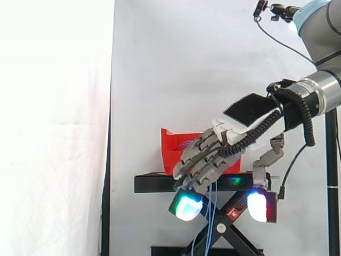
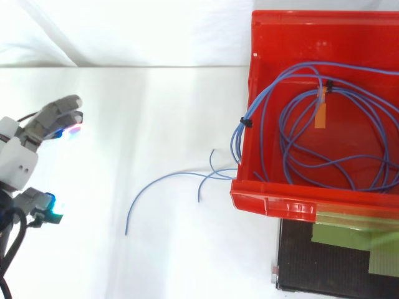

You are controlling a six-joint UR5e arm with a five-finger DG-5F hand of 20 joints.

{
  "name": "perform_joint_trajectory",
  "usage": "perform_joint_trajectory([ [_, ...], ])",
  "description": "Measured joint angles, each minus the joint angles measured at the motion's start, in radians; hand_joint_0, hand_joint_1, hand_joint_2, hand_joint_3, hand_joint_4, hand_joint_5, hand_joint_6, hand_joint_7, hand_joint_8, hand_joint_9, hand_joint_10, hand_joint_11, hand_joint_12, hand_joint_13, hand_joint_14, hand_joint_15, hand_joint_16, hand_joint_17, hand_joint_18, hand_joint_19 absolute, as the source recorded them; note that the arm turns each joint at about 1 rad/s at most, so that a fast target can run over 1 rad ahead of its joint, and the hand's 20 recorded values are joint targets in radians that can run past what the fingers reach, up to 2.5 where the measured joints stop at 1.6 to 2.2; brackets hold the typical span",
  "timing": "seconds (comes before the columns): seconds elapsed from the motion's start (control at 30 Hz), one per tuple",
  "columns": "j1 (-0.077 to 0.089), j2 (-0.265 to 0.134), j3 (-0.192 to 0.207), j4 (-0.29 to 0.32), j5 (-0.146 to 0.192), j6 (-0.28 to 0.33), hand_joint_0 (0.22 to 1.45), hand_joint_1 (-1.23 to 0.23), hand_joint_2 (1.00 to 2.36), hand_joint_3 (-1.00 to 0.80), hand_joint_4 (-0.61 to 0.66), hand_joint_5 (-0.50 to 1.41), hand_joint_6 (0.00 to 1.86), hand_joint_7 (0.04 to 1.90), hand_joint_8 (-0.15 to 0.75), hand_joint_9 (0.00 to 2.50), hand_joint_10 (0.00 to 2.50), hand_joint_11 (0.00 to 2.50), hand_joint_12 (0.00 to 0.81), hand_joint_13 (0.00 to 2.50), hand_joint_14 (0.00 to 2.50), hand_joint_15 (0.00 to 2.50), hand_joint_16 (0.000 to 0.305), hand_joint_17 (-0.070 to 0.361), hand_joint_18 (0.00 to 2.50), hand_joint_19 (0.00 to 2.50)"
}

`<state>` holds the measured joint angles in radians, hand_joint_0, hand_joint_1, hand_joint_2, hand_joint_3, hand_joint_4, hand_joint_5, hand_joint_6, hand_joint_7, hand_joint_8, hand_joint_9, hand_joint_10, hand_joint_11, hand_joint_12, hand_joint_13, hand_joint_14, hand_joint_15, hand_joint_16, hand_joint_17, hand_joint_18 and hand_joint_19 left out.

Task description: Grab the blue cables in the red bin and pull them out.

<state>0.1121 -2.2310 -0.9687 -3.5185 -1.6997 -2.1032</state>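
Top view, red bin (image 2: 268, 202): upper right, seated on the black stand (image 2: 299, 265). In the side view a red corner of it shows behind the hand.
Arm (image 1: 319, 90): side view, comes in from above the bin on its right.
Hand (image 2: 19, 159): top view, well apart from the bin's left wall. Fingers near straight and loosely spread, thumb set off to one side, holding nothing. In the side view the hand (image 1: 205, 154) overlaps the bin front, and its glowing pads (image 1: 186, 206) hang below bin level.
Blue cables (image 2: 237, 142): the main coil lies inside the bin. One tied bundle climbs the left wall and spills over it.
Loose ends (image 2: 168, 178): outside the bin's left wall, on the hand's side. The longest runs roughly straight out from that wall and curls down at its tip. In the side view, strands hang below the bin past the stand.
Orange tag (image 2: 321, 115): on the coil, toward the bin's back wall.
Key relation: the cables lie bin-ward of the hand, with the loose ends nearest it and a gap between.
Next, my read: close that gap toward the bin wall, pinch the spilled bundle, then pull away from the bin.
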Motion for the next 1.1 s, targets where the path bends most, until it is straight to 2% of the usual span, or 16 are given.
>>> perform_joint_trajectory([
  [0.2, -0.007, 0.000, 0.039, -0.019, 0.002, -0.077, 0.78, -0.80, 1.00, -1.00, 0.22, 0.47, 0.01, 0.40, 0.248, 0.57, 0.01, 0.29, 0.310, 0.38, 0.01, 0.28, 0.044, 0.098, 0.30, 0.47],
  [0.3, -0.016, 0.000, 0.055, -0.020, 0.004, -0.118, 0.77, -0.81, 1.00, -1.00, 0.22, 0.46, 0.01, 0.41, 0.248, 0.57, 0.01, 0.29, 0.312, 0.38, 0.01, 0.29, 0.044, 0.098, 0.31, 0.47],
  [0.5, -0.028, 0.000, 0.060, -0.020, 0.004, -0.148, 0.77, -0.82, 1.00, -1.00, 0.22, 0.46, 0.01, 0.40, 0.246, 0.58, 0.01, 0.31, 0.318, 0.40, 0.01, 0.30, 0.044, 0.099, 0.31, 0.47],
  [0.6, -0.033, -0.001, 0.050, -0.009, 0.004, -0.164, 0.77, -0.82, 1.00, -1.00, 0.22, 0.46, 0.01, 0.39, 0.246, 0.59, 0.01, 0.31, 0.318, 0.40, 0.01, 0.30, 0.044, 0.099, 0.32, 0.47],
  [0.67, -0.038, -0.001, 0.025, 0.021, 0.005, -0.184, 0.77, -0.82, 1.00, -1.00, 0.22, 0.46, 0.01, 0.39, 0.246, 0.59, 0.01, 0.31, 0.318, 0.40, 0.01, 0.30, 0.044, 0.099, 0.32, 0.47],
  [0.87, -0.050, -0.001, -0.070, 0.164, 0.005, -0.207, 0.77, -0.82, 1.00, -1.00, 0.22, 0.47, 0.01, 0.39, 0.247, 0.60, 0.01, 0.30, 0.318, 0.40, 0.01, 0.30, 0.044, 0.099, 0.32, 0.47],
  [0.97, -0.056, -0.001, -0.089, 0.240, 0.004, -0.209, 0.77, -0.82, 1.00, -1.00, 0.22, 0.48, 0.01, 0.39, 0.245, 0.60, 0.01, 0.30, 0.317, 0.40, 0.01, 0.29, 0.044, 0.099, 0.32, 0.47],
  [1.1, -0.064, -0.001, -0.084, 0.284, 0.003, -0.212, 0.77, -0.81, 1.00, -1.00, 0.22, 0.48, 0.01, 0.39, 0.245, 0.60, 0.01, 0.31, 0.316, 0.40, 0.01, 0.30, 0.044, 0.099, 0.32, 0.47],
])
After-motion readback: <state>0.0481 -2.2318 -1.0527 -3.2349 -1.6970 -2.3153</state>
